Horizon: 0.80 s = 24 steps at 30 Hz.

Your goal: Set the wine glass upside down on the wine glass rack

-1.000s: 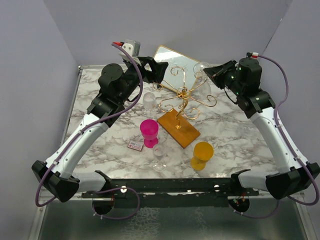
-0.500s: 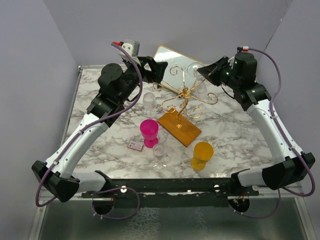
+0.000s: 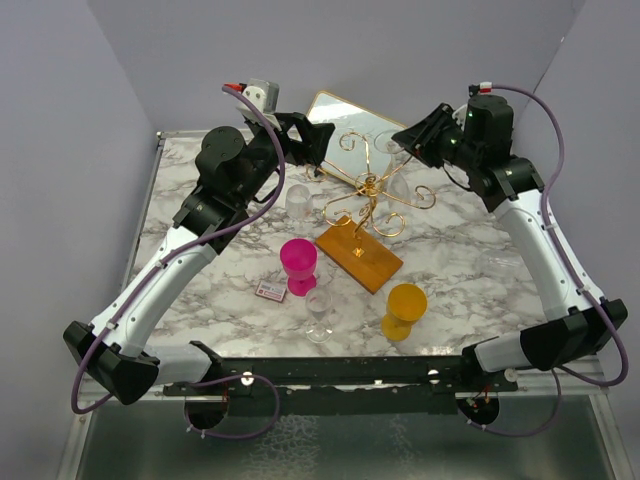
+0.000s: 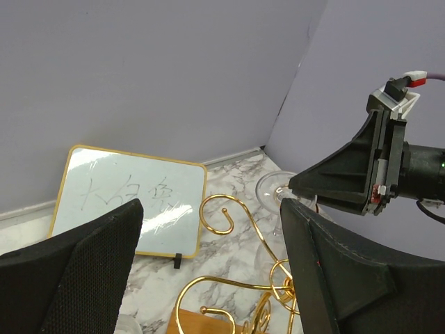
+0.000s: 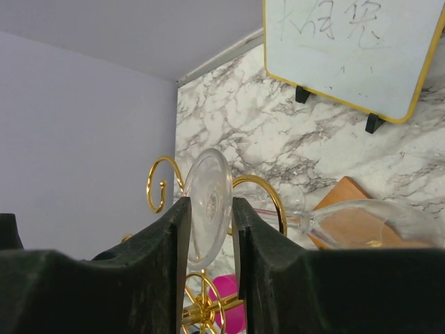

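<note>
My right gripper point(image 3: 410, 136) is opening around the round foot of a clear wine glass point(image 3: 393, 150) beside the top of the wine glass rack point(image 3: 368, 190). In the right wrist view the foot point(image 5: 208, 202) stands edge-on between my fingers point(image 5: 163, 257), and the stem and bowl point(image 5: 375, 223) lie sideways to the right over the gold scrolled arms point(image 5: 259, 198). My left gripper point(image 3: 322, 140) is open and empty above and to the left of the rack. The left wrist view shows the rack's curls point(image 4: 222, 209) and the glass foot point(image 4: 272, 189) beyond.
A gold-framed whiteboard point(image 3: 345, 115) leans at the back. A pink cup point(image 3: 298, 262), a yellow cup point(image 3: 405, 305), a small clear wine glass point(image 3: 320, 312), a clear tumbler point(image 3: 298, 200) and a small card point(image 3: 270, 291) stand around the rack's wooden base point(image 3: 358, 255).
My right arm has swung left and brought the glass over the rack's upper arms. The left arm has not moved.
</note>
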Tool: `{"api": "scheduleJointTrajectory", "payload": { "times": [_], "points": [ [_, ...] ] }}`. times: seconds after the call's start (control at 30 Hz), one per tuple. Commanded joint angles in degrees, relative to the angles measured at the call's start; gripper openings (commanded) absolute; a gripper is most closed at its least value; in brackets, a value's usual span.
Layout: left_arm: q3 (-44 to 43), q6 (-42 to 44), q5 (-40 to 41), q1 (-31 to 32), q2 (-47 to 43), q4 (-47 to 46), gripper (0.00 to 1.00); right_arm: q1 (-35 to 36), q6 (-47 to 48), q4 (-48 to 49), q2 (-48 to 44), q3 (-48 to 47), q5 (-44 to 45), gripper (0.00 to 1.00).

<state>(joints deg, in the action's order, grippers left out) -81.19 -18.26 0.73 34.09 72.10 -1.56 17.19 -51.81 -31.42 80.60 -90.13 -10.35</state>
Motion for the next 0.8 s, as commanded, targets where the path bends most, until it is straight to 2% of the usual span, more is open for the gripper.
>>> {"api": "scheduleJointTrajectory", "payload": {
  "times": [0.0, 0.4, 0.77],
  "points": [
    [-1.78, 0.85, 0.78, -0.42, -1.5, -0.35, 0.83, -0.05, 2.85, -3.55, 0.94, -3.42, 1.02, 0.32],
    [-1.56, 1.34, 1.2, -0.69, -2.34, 0.32, 0.83, -0.05, 7.08, -11.7, 2.44, -9.3, 5.57, 0.53],
    [-1.52, 2.12, 0.79, -0.75, -2.82, 0.89, 0.83, -0.07, 10.86, -14.13, 3.45, -12.84, 6.71, 0.56]
  ]
}}
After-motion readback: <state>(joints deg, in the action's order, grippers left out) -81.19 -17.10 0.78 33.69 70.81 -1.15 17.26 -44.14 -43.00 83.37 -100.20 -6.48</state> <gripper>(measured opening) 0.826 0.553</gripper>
